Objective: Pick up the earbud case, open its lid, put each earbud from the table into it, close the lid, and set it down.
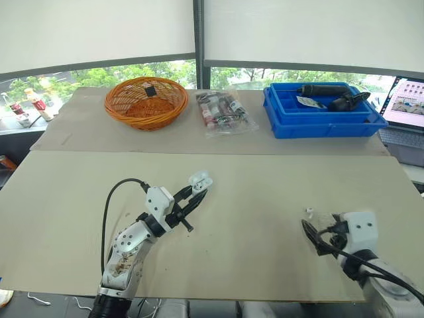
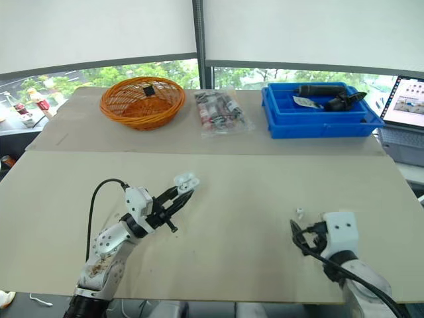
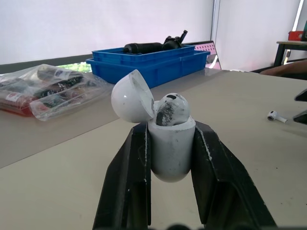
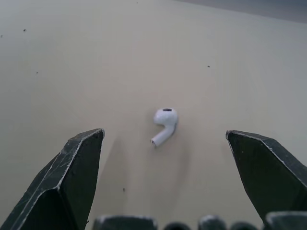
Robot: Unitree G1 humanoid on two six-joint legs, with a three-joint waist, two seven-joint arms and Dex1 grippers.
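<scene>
- One earbud (image 4: 164, 124) is lying on the tabletop (image 1: 252, 192), lower right of the frame, just ahead of the right hand (image 4: 164, 139), which is sitting wide open.
- The left hand (image 3: 170, 129) is gripping the earbud case (image 3: 171, 151), lid (image 3: 132, 98) open, lower left, well apart.

Bright daylight enters through the window (image 1: 99, 76) behind the counter (image 1: 232, 192); shadows on the counter lie soft and faint

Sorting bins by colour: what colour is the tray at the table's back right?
The tray is blue, clearest in the left eye view.
</scene>
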